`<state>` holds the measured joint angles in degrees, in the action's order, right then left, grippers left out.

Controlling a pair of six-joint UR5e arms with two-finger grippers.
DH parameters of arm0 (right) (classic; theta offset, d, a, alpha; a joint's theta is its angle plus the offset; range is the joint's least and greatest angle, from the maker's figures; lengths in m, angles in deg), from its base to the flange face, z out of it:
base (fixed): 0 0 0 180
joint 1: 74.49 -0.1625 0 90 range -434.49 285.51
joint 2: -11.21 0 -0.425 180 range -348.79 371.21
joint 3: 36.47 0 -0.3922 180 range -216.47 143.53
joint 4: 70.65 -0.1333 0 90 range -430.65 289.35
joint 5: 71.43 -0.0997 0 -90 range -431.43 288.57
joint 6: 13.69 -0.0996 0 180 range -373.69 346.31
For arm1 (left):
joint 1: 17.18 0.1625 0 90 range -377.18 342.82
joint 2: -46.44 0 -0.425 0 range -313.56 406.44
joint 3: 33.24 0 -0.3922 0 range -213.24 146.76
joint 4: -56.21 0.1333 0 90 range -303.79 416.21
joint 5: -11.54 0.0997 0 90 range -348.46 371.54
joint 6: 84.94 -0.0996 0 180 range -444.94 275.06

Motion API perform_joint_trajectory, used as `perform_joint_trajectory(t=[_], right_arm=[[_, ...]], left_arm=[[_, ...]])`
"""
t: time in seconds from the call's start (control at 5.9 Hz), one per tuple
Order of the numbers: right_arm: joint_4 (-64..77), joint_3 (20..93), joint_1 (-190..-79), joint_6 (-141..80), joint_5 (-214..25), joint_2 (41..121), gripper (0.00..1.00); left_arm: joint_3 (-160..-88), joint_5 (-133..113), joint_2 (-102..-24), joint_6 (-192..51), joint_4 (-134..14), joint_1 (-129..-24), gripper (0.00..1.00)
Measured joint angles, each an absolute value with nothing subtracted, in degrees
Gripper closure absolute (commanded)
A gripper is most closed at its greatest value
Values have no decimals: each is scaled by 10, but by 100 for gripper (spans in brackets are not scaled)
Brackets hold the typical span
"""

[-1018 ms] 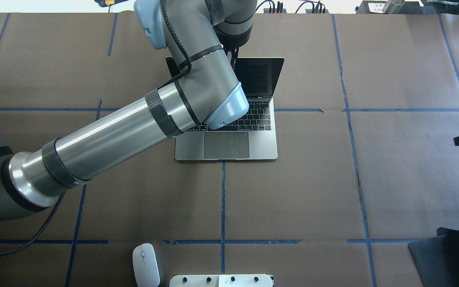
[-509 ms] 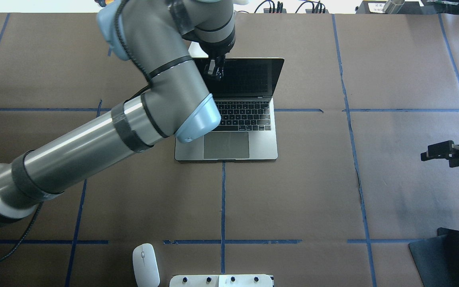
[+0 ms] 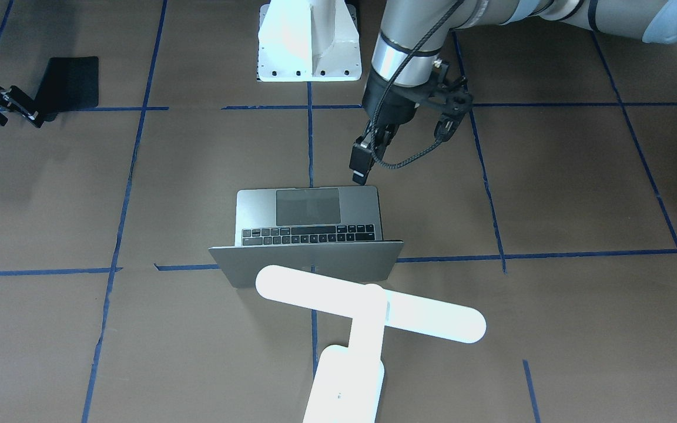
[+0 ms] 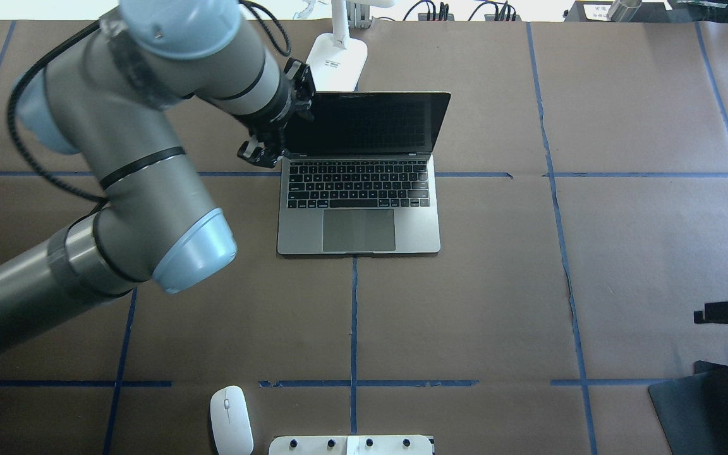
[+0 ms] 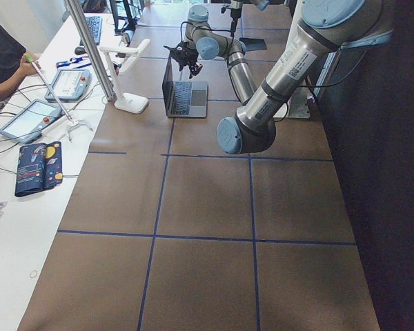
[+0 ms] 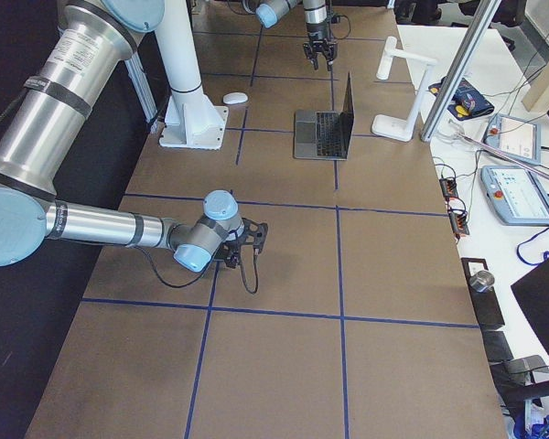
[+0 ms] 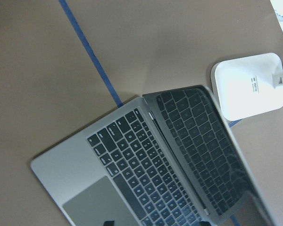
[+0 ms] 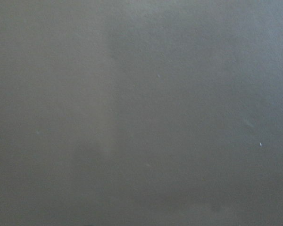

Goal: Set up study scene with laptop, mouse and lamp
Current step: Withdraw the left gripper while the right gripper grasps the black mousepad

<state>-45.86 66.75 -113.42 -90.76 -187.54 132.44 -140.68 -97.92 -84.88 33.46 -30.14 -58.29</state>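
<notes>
The laptop point(image 4: 357, 189) stands open mid-table, its dark screen upright and its keys and trackpad bare; its grey lid point(image 3: 309, 264) shows from the front. My left gripper point(image 4: 261, 153) hangs just off the left end of the hinge, its fingers part open and holding nothing, and it shows as a narrow black block point(image 3: 361, 164). The white lamp point(image 3: 368, 308) stands behind the lid, with its base point(image 4: 337, 60) showing at the far table edge. The white mouse point(image 4: 231, 420) lies near the robot's edge. My right gripper point(image 4: 724, 313) is far right and empty, with its prongs apart point(image 3: 8, 107).
A black pad point(image 4: 699, 404) lies at the near right corner, beside my right gripper. The white robot pedestal point(image 3: 309, 41) is bolted at the near edge, next to the mouse. Brown paper with blue tape lines point(image 4: 353, 316) covers the table. A person's arm point(image 5: 7, 69) shows at a side bench.
My left arm swung left, from over the laptop's screen to beside its left hinge, uncovering the lamp base. My right gripper moved nearer the robot's edge, toward the black pad.
</notes>
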Motion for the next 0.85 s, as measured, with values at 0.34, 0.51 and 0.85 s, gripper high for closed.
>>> perform_joint_trajectory(t=[0.34,0.51,0.85], right_arm=[[-493,664,-1070,-981,-1853,1344,5],[-496,659,-1043,-997,-1843,1347,13],[-497,653,-1012,-1018,-1826,1349,91]], left_arm=[[-1474,-996,-789,245,-309,-580,0],[-1485,-996,-775,234,-309,-579,0],[-1490,-995,-761,230,-306,-578,0]])
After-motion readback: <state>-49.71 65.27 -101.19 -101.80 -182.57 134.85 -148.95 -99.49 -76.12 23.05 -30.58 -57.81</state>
